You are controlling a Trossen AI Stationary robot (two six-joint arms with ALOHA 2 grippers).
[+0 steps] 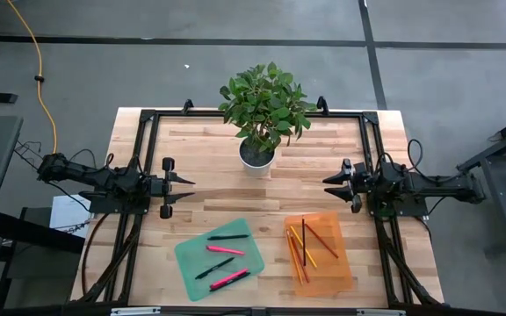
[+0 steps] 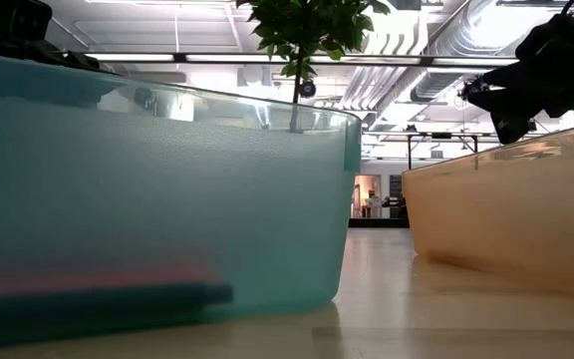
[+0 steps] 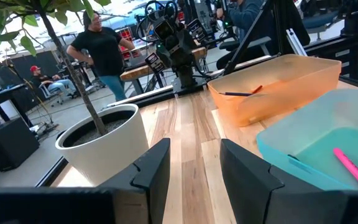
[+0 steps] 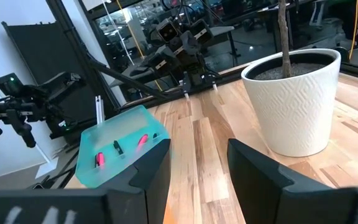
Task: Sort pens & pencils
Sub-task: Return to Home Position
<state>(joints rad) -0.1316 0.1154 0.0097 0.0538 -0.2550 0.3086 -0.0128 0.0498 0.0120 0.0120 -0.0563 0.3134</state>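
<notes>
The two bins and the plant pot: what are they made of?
Green bin and orange bin: probably translucent plastic, fairly glossy; light passes through their tinted walls. Plant pot: white, matt, with an embossed pattern; ceramic or moulded plastic, I cannot tell which.

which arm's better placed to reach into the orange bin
Right, likely: the orange bin lies nearest the right arm, jaws open; the left arm sits nearer the teal bin.

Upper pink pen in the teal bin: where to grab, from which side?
Mid-shaft of the pink pen, straight down from above, fingers across its width. It lies flat on the teal bin floor, apart from the black pens either side, probably leaving finger room.
</notes>
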